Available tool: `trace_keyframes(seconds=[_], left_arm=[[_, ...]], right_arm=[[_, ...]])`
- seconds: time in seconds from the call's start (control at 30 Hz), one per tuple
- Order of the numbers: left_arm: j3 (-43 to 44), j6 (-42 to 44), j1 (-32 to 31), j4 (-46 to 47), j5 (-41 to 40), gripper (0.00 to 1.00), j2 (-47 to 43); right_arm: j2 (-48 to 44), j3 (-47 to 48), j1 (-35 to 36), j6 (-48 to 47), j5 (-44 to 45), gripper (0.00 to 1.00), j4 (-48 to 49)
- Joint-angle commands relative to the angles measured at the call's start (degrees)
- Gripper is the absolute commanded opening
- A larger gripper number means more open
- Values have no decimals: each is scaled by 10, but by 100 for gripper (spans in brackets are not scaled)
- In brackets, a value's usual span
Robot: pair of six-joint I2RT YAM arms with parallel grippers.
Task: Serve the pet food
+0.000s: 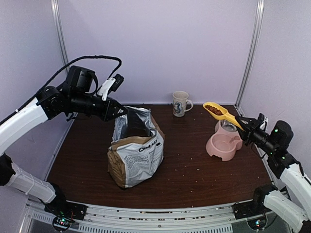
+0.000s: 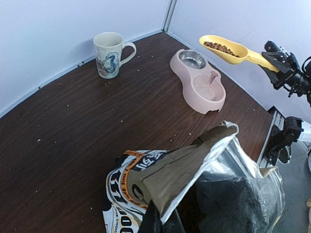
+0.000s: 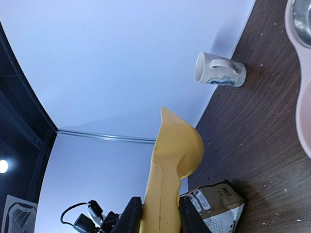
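Clamping the yellow scoop (image 1: 228, 116), loaded with kibble (image 1: 214, 110), right fingers (image 3: 132, 216) hold it near the pink bowl (image 1: 223, 144); left fingers (image 1: 119, 111) pinch the bag (image 1: 136, 155).

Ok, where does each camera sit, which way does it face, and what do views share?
Top external: above and behind the bases, looking down over the table; left arm and right arm show.
Left wrist: on the left arm at the mouth of the bag, facing the far right corner: mug, pink bowl, yellow scoop of pet food; the left jaws pinch the bag rim.
Right wrist: on the right arm, rolled sideways, facing left along the scoop's underside; the right jaws clamp its handle.
Shared: mug and bag appear in all three.
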Motion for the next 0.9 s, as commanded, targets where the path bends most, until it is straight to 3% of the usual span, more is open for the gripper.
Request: trace_keyframes(seconds=[0.0, 0.2, 0.37, 0.87], left_arm=[[-13, 72, 36, 91, 77, 0, -38], [-59, 82, 57, 128, 104, 0, -40], [-79, 83, 62, 127, 93, 0, -43], [-100, 87, 62, 129, 76, 0, -60]], right_arm=[[-45, -41, -72, -47, -31, 14, -65], [-102, -71, -141, -93, -34, 14, -153], [-116, -67, -152, -140, -10, 14, -231], [-41, 39, -151, -307, 55, 15, -392]])
